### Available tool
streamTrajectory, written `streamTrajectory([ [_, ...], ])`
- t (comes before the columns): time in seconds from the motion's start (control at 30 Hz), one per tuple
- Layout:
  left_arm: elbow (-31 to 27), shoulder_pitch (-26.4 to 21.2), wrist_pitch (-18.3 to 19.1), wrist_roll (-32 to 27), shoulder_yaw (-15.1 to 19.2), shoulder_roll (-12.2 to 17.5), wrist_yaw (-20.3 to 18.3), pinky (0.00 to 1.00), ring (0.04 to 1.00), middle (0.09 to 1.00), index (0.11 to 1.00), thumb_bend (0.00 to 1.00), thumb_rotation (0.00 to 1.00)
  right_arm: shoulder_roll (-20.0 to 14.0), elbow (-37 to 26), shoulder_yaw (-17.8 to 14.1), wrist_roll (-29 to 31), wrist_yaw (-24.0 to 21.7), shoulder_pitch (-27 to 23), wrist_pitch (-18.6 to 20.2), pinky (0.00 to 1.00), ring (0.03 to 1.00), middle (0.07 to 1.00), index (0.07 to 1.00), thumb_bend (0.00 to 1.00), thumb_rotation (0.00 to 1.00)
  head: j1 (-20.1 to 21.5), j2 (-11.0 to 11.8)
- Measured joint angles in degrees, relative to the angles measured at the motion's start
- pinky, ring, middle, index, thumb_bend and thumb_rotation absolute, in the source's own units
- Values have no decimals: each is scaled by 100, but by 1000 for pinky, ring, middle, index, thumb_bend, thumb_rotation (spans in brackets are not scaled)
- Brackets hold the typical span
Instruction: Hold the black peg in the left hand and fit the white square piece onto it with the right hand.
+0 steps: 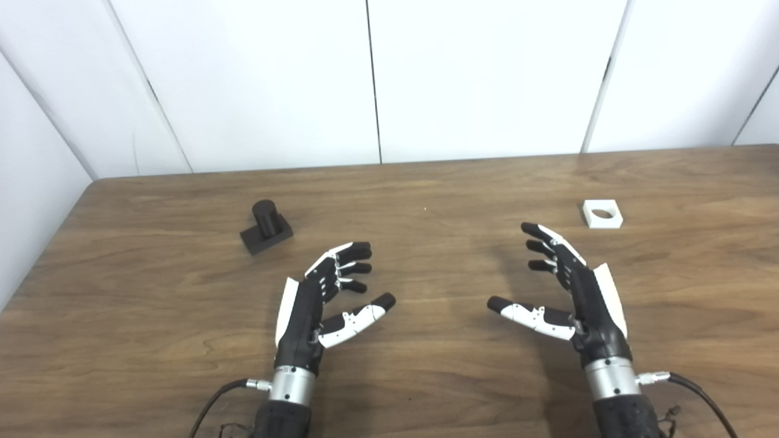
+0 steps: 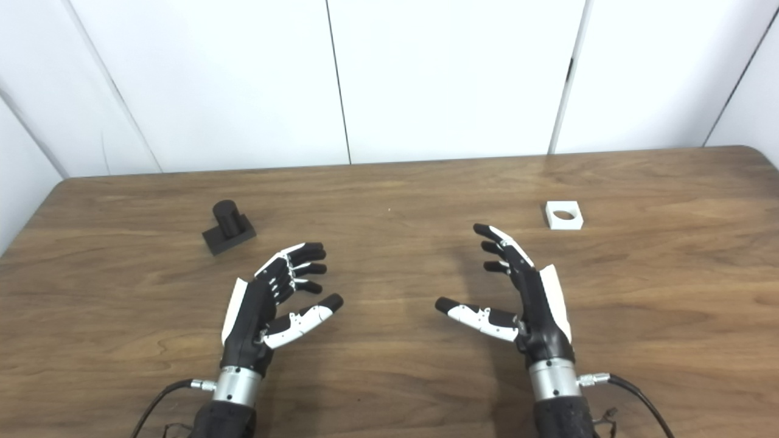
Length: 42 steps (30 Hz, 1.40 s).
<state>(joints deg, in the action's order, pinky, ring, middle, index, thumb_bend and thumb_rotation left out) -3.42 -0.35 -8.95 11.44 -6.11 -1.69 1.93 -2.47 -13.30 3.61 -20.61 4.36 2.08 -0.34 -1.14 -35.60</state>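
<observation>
Bright, even light; slightly soft focus.

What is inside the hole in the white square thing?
Nothing sits in the white square piece. Its round hole looks empty, with a dark bottom showing through. I cannot tell whether that is the table or shadow.

Brown wood-grain table (image 1: 426, 377) with rounded far corners fills lower part of view. Behind it, plain white wall panels (image 1: 255, 79) split by thin dark vertical seams (image 1: 373, 79); outer seams lean outward. Angled white panel at far left edge.
</observation>
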Motion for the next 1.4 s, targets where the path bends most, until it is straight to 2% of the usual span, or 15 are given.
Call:
streamTrajectory([
  [0.13, 0, 0, 0, 1, -3, -1, 0, 579, 707, 762, 724, 744, 235, -1, 0, 0, -2, 1, 2, 0, 708, 821, 868, 822, 800, 224, -175, 0],
  [0.17, 0, 0, 0, 6, -8, -2, 1, 583, 704, 760, 725, 739, 231, -5, 0, -3, 4, 1, 3, 0, 699, 819, 866, 821, 798, 221, -515, 9],
  [0.23, 0, 1, 0, 42, -28, -13, 5, 586, 700, 757, 727, 733, 225, -14, 1, -21, 36, 0, 9, -30, 690, 815, 863, 820, 794, 219, -886, 35],
  [0.3, 0, 2, 1, 89, -64, -50, 27, 589, 699, 758, 727, 737, 227, -33, 1, -68, 120, -1, 16, -67, 664, 814, 867, 836, 766, 205, -1527, 140],
  [0.47, 184, -106, -64, 279, -222, -300, 152, 569, 689, 755, 728, 745, 229, -242, 43, -273, 483, -111, 29, -242, 678, 830, 887, 852, 723, 146, -2249, 351],
  [0.63, 420, -269, -148, 478, -299, -478, 271, 562, 689, 746, 720, 767, 233, -351, -19, -368, 417, -171, 65, -93, 717, 829, 860, 834, 745, 151, -2364, 378],
  [1.1, 386, -265, 13, 745, -253, -496, 516, 591, 686, 725, 685, 735, 215, -354, -220, -344, 299, -252, 61, 34, 658, 796, 851, 823, 756, 129, -2303, 352],
  [1.23, 292, -221, 112, 773, -184, -408, 498, 599, 693, 725, 673, 741, 203, -356, -271, -343, 283, -276, 61, 170, 660, 803, 856, 826, 752, 120, -2294, 360],
  [1.4, -84, -215, 254, 751, -29, -162, 425, 584, 685, 711, 659, 744, 154, -358, -366, -337, 252, -302, 60, 210, 655, 792, 843, 813, 756, 101, -2285, 369],
])
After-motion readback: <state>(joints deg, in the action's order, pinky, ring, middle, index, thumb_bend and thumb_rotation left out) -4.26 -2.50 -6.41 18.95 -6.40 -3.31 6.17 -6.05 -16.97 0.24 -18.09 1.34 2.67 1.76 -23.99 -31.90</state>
